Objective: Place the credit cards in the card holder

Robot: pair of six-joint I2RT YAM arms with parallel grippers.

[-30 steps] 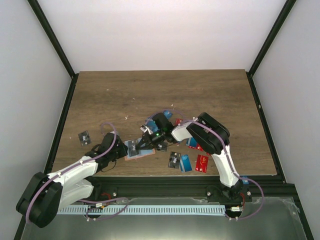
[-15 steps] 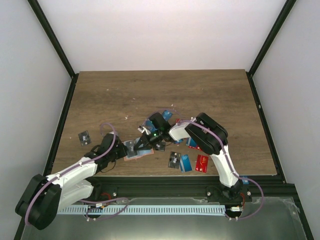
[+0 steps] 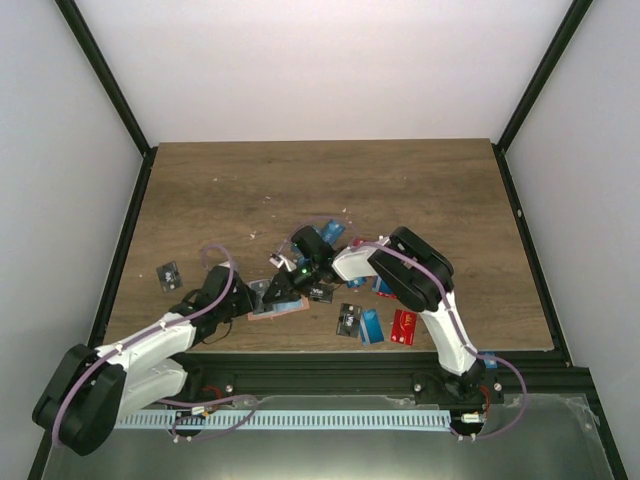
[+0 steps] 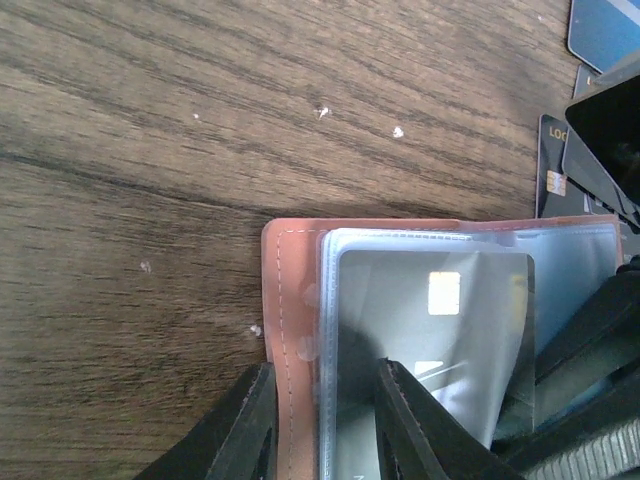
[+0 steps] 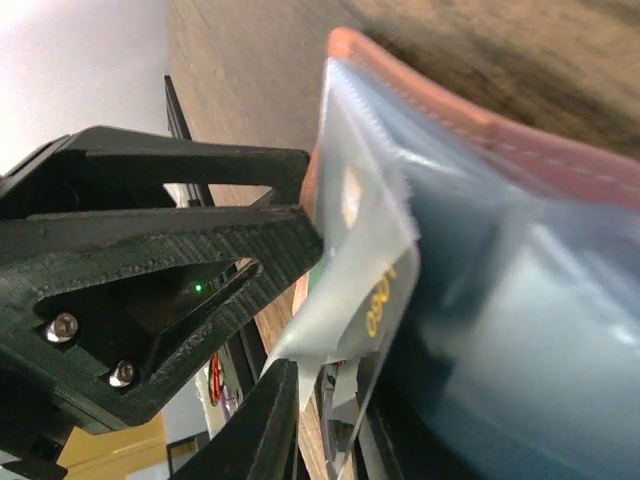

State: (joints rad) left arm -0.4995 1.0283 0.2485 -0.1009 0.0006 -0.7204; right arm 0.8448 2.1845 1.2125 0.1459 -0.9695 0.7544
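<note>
Left wrist alone shows the left end effector (image 4: 320, 425) part open over the edge of the card holder (image 4: 290, 300); right's grip unclear.

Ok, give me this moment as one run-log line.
left claw: part open over card holder edge | right claw: opening around clear sleeve | loose credit cards: on table

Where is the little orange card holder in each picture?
Top external: the card holder lies low and left of centre, between the two grippers.
Left wrist: lower middle, its orange edge running down to the fingers.
Right wrist: an orange strip along the top right.
Shared landmark: its clear plastic sleeves.
</note>
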